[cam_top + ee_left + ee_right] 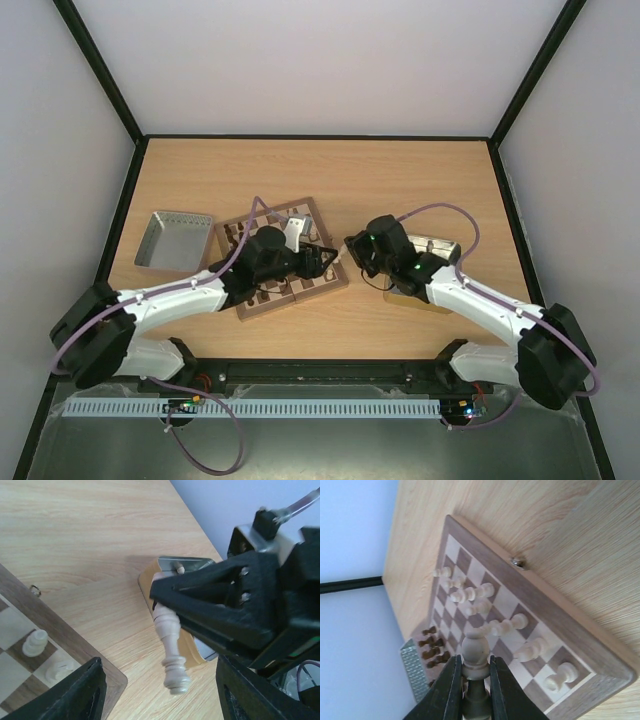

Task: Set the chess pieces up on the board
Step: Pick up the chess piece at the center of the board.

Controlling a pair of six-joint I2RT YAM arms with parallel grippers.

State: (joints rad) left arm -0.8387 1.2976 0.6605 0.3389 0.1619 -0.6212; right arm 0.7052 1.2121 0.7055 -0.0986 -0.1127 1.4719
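Pincers faced off just right of the board (540, 600) — our right gripper (473, 667) clamped a pale piece (170, 635), held out, we judged, so our left gripper (159, 690), jaws parted and empty, could take it.

Top external: mounted high above the near edge of the table (400, 180), looking down and forward from far enough to take in the whole tabletop with the board (308, 288). Left wrist: close and low, facing over one board (75, 650) corner toward the right gripper (162, 597) and the pale piece (170, 635) in it. Right wrist: close, sighting past that same pale piece (475, 652) between its own fingers (450, 690) along the board (520, 605); all three views share the board.
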